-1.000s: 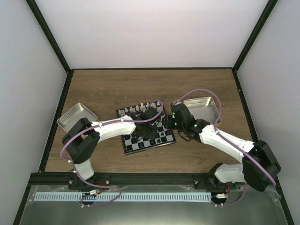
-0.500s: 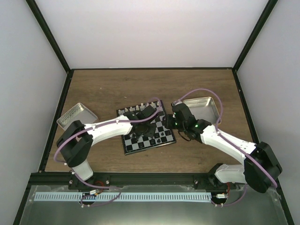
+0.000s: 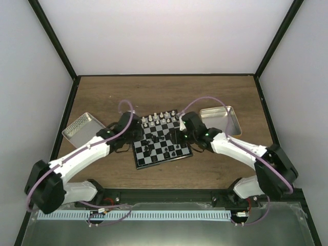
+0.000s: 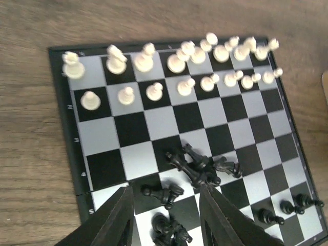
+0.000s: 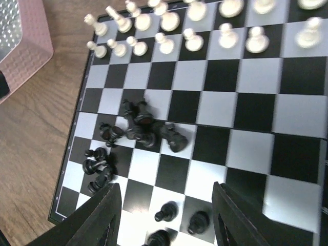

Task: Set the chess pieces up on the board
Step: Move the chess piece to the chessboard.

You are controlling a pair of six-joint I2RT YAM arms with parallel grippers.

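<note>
- Black chess pieces [image 4: 200,166] lie in a little heap near the middle of the board [image 4: 97,136]. See them?
- Yes. Most of them are tipped over on their sides. Which way do they point?
- All mixed up. The ones in the heap cross over each other. One just below the heap lies flat, with its long side going left to right in the left wrist view.
- Do any stand up?
- A few do, close to the near edge of the board.
- Where is the left gripper [image 4: 166,225]?
- It hangs at the left side of the board. Its fingers [image 4: 115,223] are a bit apart and hold nothing. The heap lies just past the fingertips, and fallen pieces show in the gap, down on the board.
- And the right gripper [image 5: 169,215]?
- It is over the right side. Its fingers [image 5: 241,215] are wide apart and empty too. The heap lies ahead of them, and two small standing pieces show between them.
- What about the white pieces [image 4: 179,61]?
- They stand in two rows on the far side of the board.
- And off the board?
- The left tin [image 3: 82,127] and the right tin [image 3: 220,119] sit on the wooden table [image 3: 169,97]
</note>
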